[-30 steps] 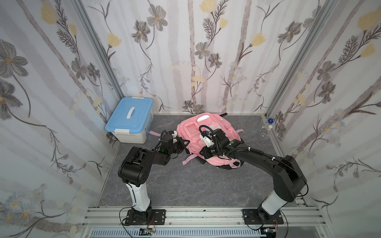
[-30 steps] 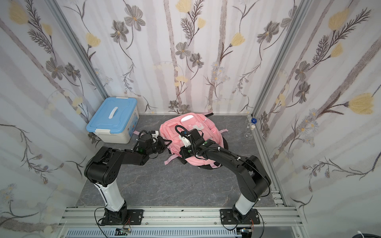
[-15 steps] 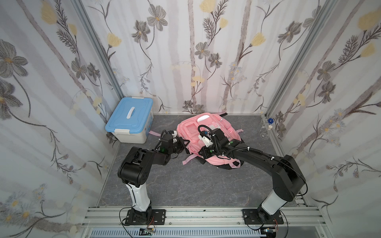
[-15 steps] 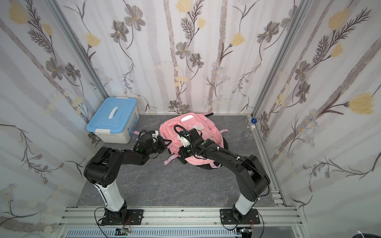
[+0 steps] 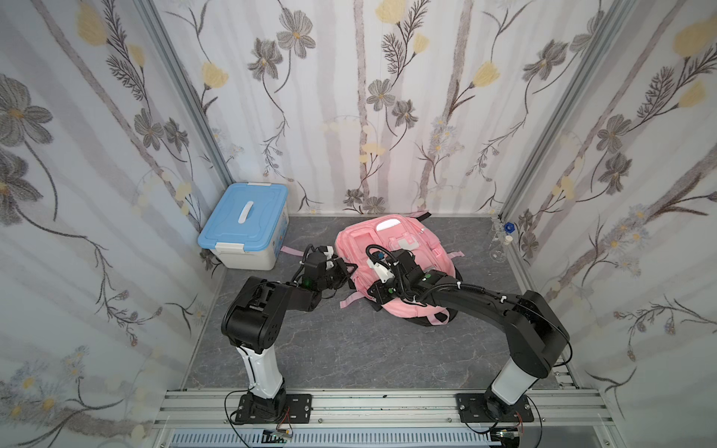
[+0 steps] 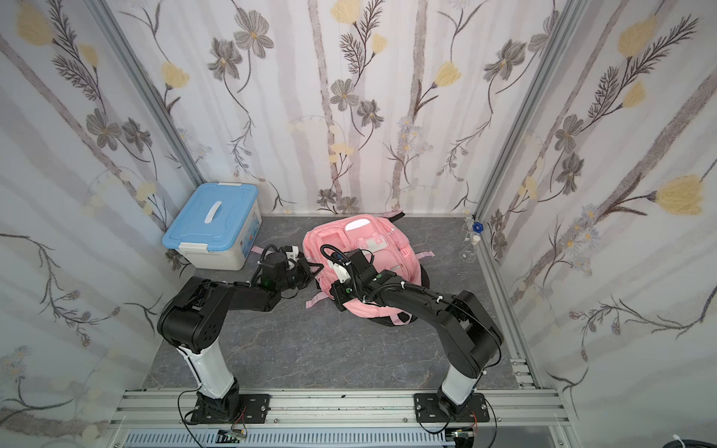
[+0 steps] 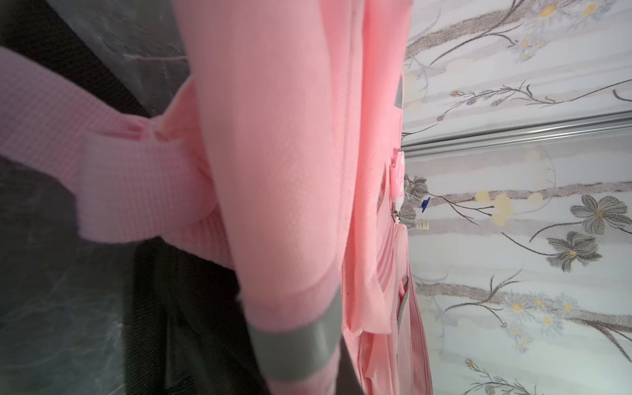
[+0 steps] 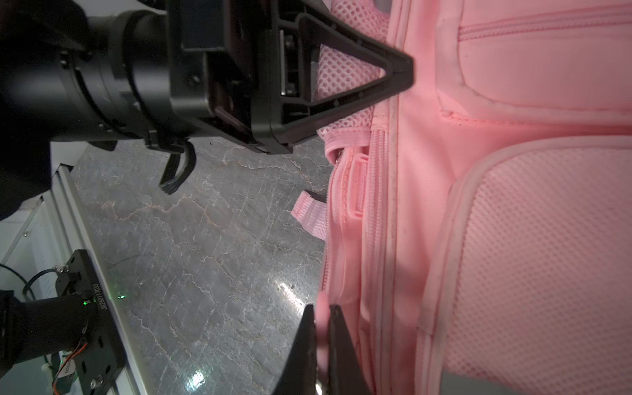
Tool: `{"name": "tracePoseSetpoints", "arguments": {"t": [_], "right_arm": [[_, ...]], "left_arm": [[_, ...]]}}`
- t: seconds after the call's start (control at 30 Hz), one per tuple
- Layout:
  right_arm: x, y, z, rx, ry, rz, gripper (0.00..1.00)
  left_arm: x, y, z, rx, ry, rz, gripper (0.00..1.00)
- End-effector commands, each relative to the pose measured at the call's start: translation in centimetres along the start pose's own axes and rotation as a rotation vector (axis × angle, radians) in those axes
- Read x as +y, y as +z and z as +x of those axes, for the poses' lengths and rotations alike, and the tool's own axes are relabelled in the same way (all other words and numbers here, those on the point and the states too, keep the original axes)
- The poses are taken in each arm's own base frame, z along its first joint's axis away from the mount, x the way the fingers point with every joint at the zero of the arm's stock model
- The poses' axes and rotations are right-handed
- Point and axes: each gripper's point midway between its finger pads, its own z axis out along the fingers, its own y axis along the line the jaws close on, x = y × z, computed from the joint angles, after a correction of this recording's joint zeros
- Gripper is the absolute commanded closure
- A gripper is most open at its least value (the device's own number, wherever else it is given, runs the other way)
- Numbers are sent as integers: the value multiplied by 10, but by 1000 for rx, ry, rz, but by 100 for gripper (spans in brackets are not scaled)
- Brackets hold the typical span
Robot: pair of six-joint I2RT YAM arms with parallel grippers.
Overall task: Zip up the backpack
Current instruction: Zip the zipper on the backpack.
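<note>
top views: backpack (image 5: 432, 254) nearly same as before

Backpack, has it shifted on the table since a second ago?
Yes, slightly. The backpack lies about as far from the blue box as before.

Count is running as follows: one pink backpack (image 5: 423, 248) is lying on the floor. One blue-lidded storage box (image 5: 244, 221) is standing beside it. Two robot arms are reaching in, left arm (image 5: 267, 306) and right arm (image 5: 485, 306). Each is carrying one gripper, giving two: left gripper (image 5: 351, 268), right gripper (image 8: 321, 316). Glassware (image 5: 497, 254) is sitting in the corner, showing one blue cap (image 5: 508, 226) and one white cap (image 5: 506, 240); the vessels are too small to count
</note>
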Motion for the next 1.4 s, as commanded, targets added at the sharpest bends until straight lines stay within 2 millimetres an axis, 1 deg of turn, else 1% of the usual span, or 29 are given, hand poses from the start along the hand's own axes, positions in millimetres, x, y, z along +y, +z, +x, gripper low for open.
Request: {"name": "tracePoseSetpoints", "arguments": {"t": [0.0,0.13,0.23,0.3,0.37,0.5,0.6,0.7,0.97,1.07,1.13,1.23,1.27,1.37], "right_arm": [[2,-5,-44,-171,-15,30,100],[-6,-4,-43,-168,2,80,100],[-15,-6,-39,-156,5,131,100],[-21,-8,-37,-147,7,160,100],[-23,-9,-36,-141,10,162,100],[-9,-9,-31,-130,4,106,100],[4,-8,-26,-131,-13,70,100],[17,-5,-25,-148,-27,26,100],[43,18,-35,-155,-46,-82,100],[51,21,-38,-149,-56,-104,100],[49,19,-38,-149,-62,-88,100],[40,13,-38,-142,-74,-44,100],[35,12,-37,-135,-73,-29,100],[18,10,-33,-111,-59,10,100]], "left_arm": [[-10,-3,10,42,19,35,100],[-2,-11,9,14,1,-9,100],[5,-20,11,-6,-11,-52,100],[9,-24,14,-11,-16,-84,100],[14,-28,21,-10,-18,-123,100],[18,-26,34,8,-15,-169,100],[18,-23,36,14,-26,-169,100],[15,-20,37,20,-23,-164,100],[14,-23,41,25,-22,-174,100],[15,-26,40,16,-20,-187,100],[22,-29,41,8,-30,-214,100],[33,-35,41,-7,-52,-268,100],[38,-38,42,-11,-61,-290,100],[43,-40,43,-14,-73,-324,100]]}}
